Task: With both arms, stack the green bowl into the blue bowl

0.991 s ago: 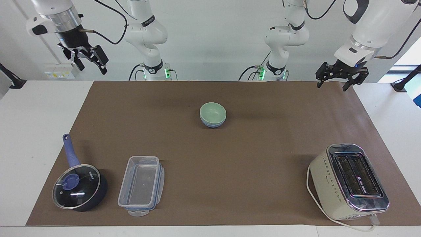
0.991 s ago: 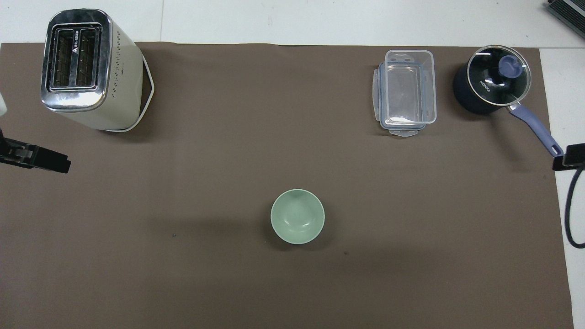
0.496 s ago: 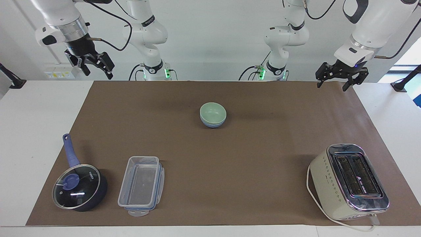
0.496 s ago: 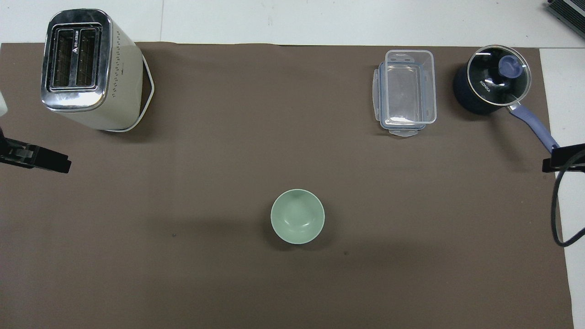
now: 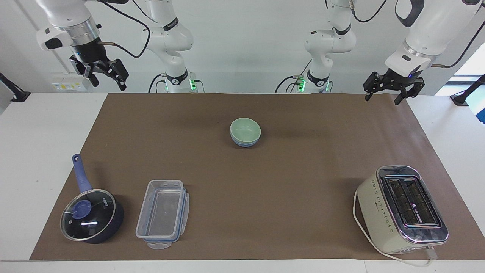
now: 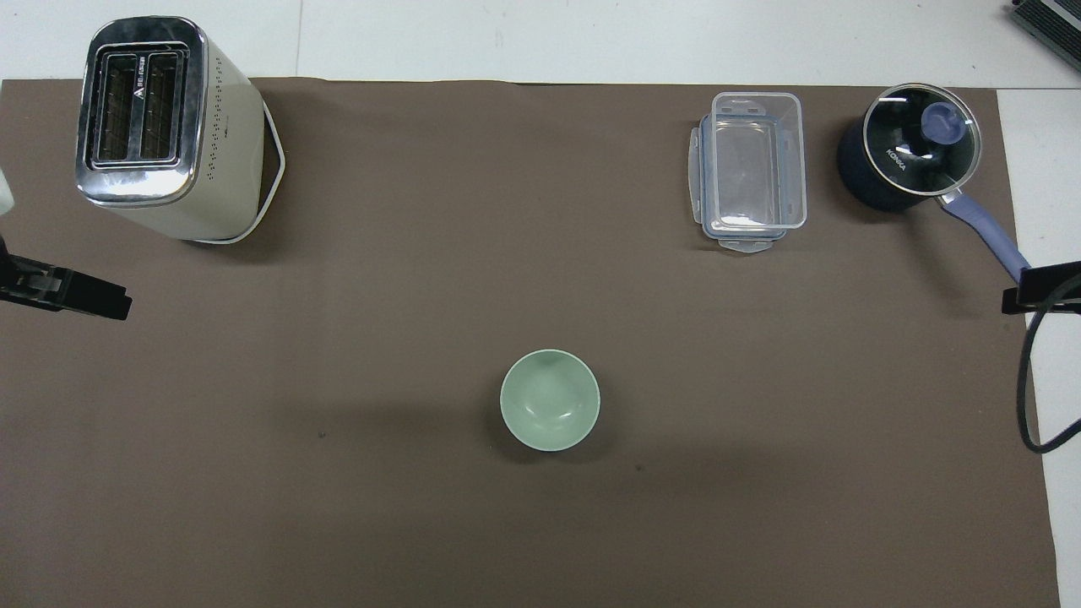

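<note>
We see the green bowl (image 5: 245, 130) nested in the blue bowl (image 5: 245, 143), mat centre, so the stack looks done. Right gripper (image 5: 105, 75) at 10 o'clock and left gripper (image 5: 387, 92) at 2 o'clock hang wide, empty, parked clear.

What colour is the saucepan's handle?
The saucepan's handle is periwinkle blue, clearest in the facing view.
</note>
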